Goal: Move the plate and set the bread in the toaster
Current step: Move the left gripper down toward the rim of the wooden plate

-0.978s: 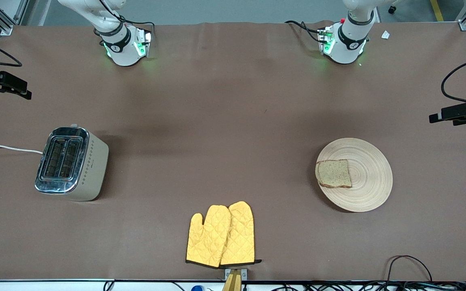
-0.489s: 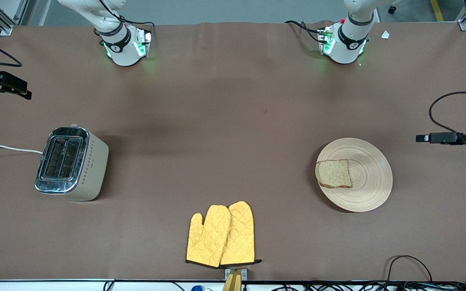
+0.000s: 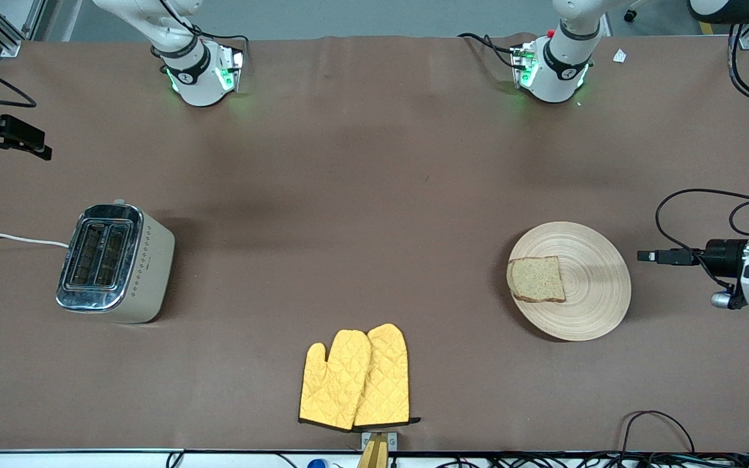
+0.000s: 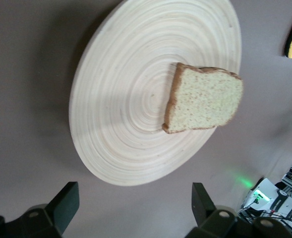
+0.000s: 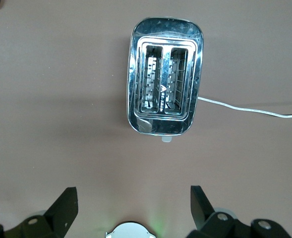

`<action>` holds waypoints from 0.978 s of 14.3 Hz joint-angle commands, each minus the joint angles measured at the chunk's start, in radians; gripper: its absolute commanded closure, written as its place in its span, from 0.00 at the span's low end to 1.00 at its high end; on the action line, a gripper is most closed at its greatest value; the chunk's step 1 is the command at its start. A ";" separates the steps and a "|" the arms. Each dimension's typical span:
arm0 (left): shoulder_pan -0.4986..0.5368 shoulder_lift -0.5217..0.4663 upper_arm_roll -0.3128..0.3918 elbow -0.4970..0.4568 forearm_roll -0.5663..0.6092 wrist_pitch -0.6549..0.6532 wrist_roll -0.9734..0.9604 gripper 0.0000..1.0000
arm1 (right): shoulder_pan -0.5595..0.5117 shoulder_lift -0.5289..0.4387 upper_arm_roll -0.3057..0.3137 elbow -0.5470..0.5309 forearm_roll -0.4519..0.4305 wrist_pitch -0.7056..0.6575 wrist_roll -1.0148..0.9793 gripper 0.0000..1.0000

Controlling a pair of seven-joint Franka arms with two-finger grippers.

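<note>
The pale wooden plate [image 3: 592, 286] lies toward the left arm's end of the table. The bread [image 3: 536, 279] slice lies on it at the rim that faces the toaster. The cream and chrome toaster [image 3: 114, 263] stands toward the right arm's end, both slots empty. My left gripper [image 3: 647, 256] is open and empty over the table, just off the plate's rim at the left arm's end. In the left wrist view the plate [image 4: 121, 109] and bread [image 4: 204, 104] lie ahead of the gripper [image 4: 135, 196]. My right gripper [image 3: 39, 149] waits open, high over the table; the right wrist view shows the toaster [image 5: 165, 77] ahead of it [image 5: 133, 198].
A pair of yellow oven mitts [image 3: 356, 378] lies near the table's front edge, midway between toaster and plate. The toaster's white cord [image 3: 10, 238] runs off the right arm's end of the table. Cables hang at the left arm's end.
My left gripper has come in from the table's end toward the plate's rim and moved lower in the front view. The right arm, plate, bread and toaster have not moved.
</note>
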 commanded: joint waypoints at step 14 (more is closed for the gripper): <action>0.029 0.151 -0.005 0.023 -0.050 0.175 0.096 0.00 | -0.019 -0.021 0.004 -0.006 0.012 -0.063 0.000 0.00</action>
